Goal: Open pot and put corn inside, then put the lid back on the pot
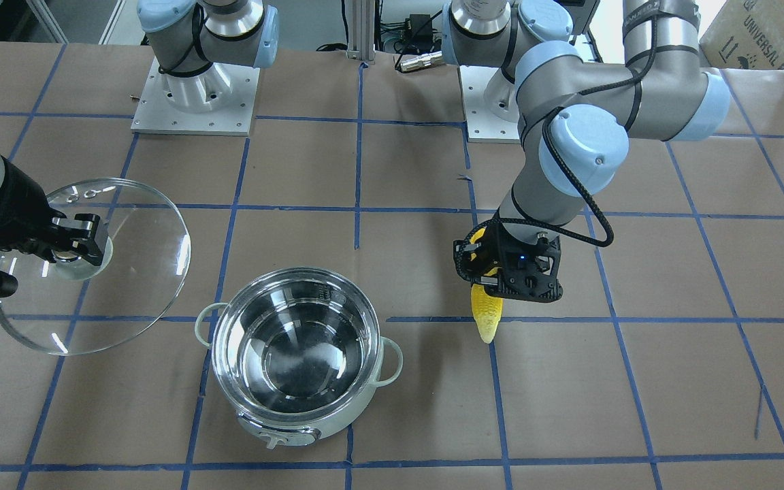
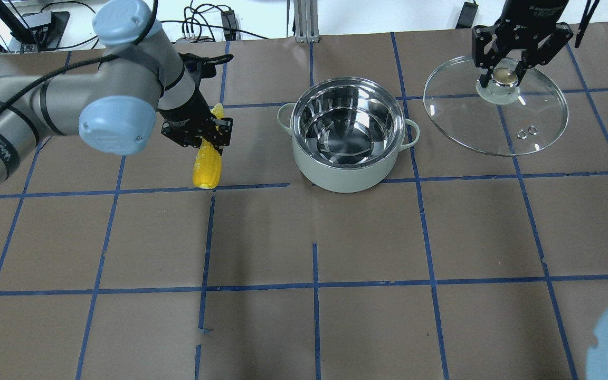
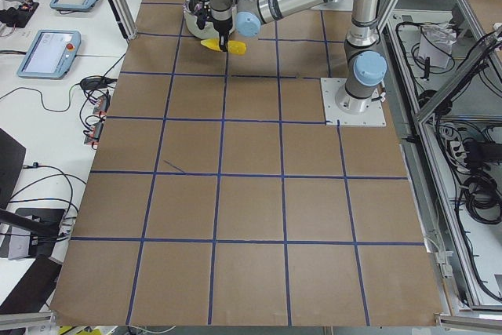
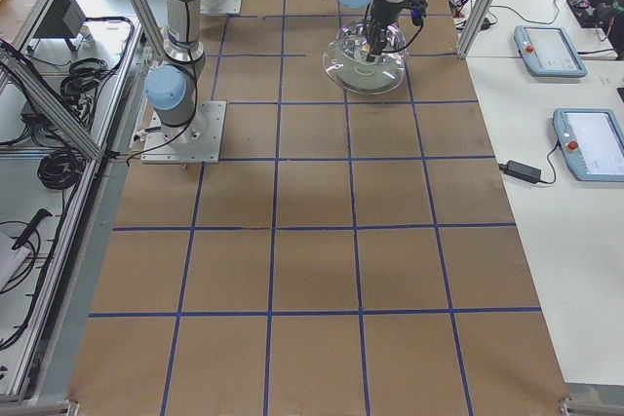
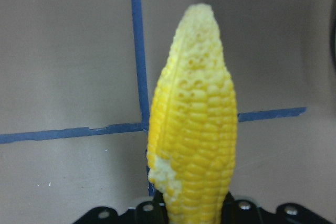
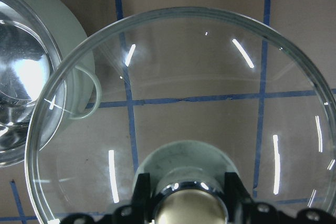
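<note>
The pot [image 2: 335, 177] stands open on the table, its shiny inside empty; it also shows in the front view [image 1: 358, 415]. My left gripper [image 2: 206, 132] is shut on the yellow corn [image 2: 207, 163] around its middle, to the pot's left and apart from it. The corn fills the left wrist view [image 5: 194, 129], tip pointing away from the fingers. My right gripper [image 2: 504, 74] is shut on the beige knob of the glass lid [image 2: 467, 116] and holds it off the pot, to the pot's right. The right wrist view shows the lid [image 6: 199, 93] with the pot's handle seen through it.
Brown paper with a blue tape grid covers the table [image 2: 314, 316]. The two arm bases [image 1: 194, 95] stand at the robot's edge. Teach pendants and cables [image 4: 575, 94] lie on a side bench beyond the table.
</note>
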### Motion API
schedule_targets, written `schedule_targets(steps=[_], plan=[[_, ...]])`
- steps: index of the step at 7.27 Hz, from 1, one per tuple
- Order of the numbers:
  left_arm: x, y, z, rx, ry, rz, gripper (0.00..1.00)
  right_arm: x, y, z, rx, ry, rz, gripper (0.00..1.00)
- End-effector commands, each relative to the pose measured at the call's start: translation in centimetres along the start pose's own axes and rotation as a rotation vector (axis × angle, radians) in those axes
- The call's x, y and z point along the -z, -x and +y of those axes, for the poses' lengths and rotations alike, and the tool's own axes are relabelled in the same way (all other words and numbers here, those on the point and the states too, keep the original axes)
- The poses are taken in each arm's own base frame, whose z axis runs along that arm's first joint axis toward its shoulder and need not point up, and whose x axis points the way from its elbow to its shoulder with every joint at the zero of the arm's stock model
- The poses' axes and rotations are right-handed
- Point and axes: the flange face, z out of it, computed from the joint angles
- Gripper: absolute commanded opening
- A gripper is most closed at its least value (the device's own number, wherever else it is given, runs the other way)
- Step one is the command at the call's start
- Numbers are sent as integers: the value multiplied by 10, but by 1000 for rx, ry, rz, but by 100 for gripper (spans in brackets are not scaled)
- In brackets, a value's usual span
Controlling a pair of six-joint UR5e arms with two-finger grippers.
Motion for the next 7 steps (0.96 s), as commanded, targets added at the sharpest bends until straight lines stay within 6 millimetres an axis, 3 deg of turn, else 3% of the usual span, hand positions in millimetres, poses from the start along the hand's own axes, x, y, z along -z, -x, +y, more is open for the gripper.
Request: schedule_targets(steps=[1,3,5,7], plan=[[32,-70,-38,0,-37,6,8,-19,-10,15,8,-16,-2,26],[13,-156,-81,0,-61,0,8,-20,-10,17,17,-24,-4,26],[5,-195,-92,47,-3,-26,10,-19,-7,18,27,-27,-4,26],[-42,-230,-97,40,25,-50,10,-17,-2,19,53,-31,-6,26]])
